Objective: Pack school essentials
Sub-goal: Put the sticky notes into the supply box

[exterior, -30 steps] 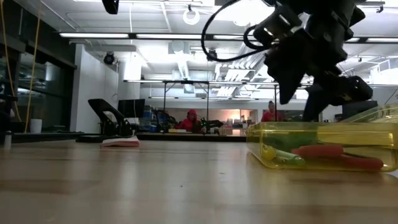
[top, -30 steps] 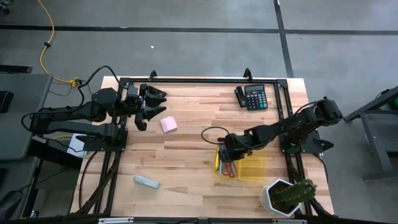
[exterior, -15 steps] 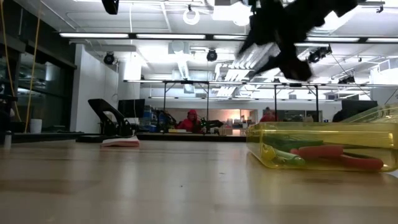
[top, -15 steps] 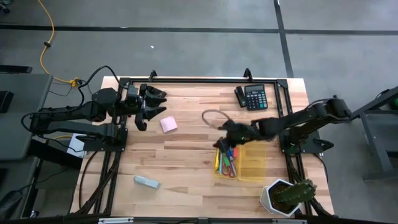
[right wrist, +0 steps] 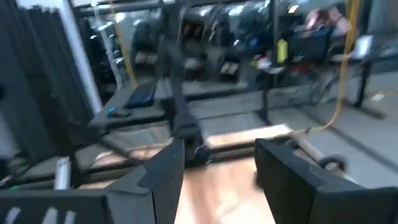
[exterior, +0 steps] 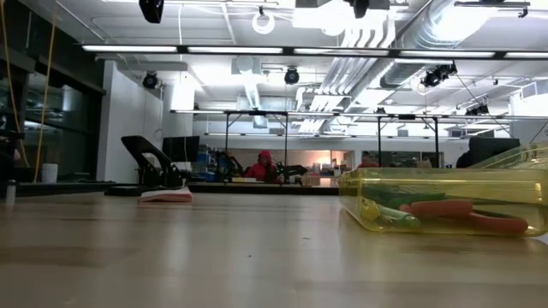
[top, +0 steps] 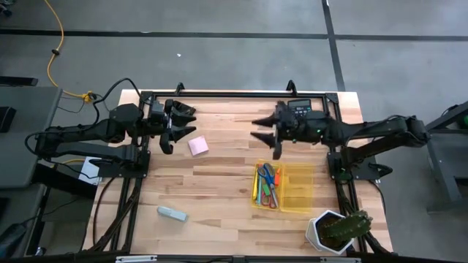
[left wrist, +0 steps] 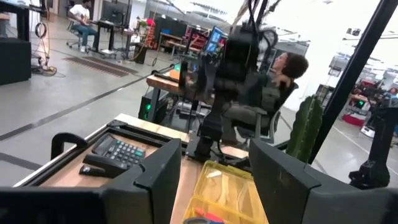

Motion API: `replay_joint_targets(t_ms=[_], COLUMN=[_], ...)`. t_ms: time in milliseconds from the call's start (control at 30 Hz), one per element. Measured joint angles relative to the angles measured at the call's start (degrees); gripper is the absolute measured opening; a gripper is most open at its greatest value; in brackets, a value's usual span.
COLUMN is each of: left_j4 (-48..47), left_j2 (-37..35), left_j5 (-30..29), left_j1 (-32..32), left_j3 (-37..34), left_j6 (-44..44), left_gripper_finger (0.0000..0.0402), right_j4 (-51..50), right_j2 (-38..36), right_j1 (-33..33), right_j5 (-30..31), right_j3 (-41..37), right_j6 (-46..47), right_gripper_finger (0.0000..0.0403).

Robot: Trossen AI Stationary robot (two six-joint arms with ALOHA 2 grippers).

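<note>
Calculator (top: 299, 114) keys and display, no legible writing or brand.

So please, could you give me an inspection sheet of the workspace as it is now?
Surface: wooden table, mostly bare.
Job's things: yellow bin holds scissors and pens; pink sticky-note pad and pale blue item lie outside it.
Clutter: calculator and black stapler at the far edge; potted cactus at the near right corner.
Grippers: left gripper open, empty, near the pad; right gripper open, empty, raised beyond the bin.
Cables: yellow cable on the floor.
Surroundings: people seated in the room behind.
</note>
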Motion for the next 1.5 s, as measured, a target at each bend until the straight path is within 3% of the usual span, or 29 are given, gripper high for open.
replay_joint_targets(t_ms=[267,567,800,1033,1200,1300,1500], left_j4=[-0.72,-0.72,-4.14,-30.29,-44.64,-46.99,-45.57], left_j2=[-0.02,-0.02,2.60,16.46,29.06,36.08,46.78], left_j5=[-0.02,-0.32,-9.37,-7.72,2.02,8.42,9.50], left_j1=[0.00,0.00,0.11,4.86,12.74,17.22,22.61], left_j3=[0.00,0.00,0.79,9.70,14.08,14.78,14.84], left_j6=[0.00,0.00,-4.32,-2.00,-0.87,2.30,8.53], left_gripper_finger=[0.0177,0.0177,0.0177,0.0177,0.0177,0.0177,0.0177], right_j4=[-0.49,-1.66,-2.06,-2.83,-3.74,-4.37,-4.53], right_j2=[-0.43,-0.39,-0.39,-0.39,-0.36,-0.36,-0.36], right_j1=[-1.52,-1.57,-1.57,-1.57,-1.57,-1.56,-1.54], right_j5=[0.65,0.52,0.85,0.85,0.85,0.85,0.83], right_j3=[3.22,3.22,3.22,3.22,3.22,3.22,3.22], right_j6=[-8.48,-7.74,-5.76,-4.58,-1.72,-0.24,0.59], right_gripper_finger=[0.0187,0.0188,0.0188,0.0188,0.0188,0.0188,0.0188])
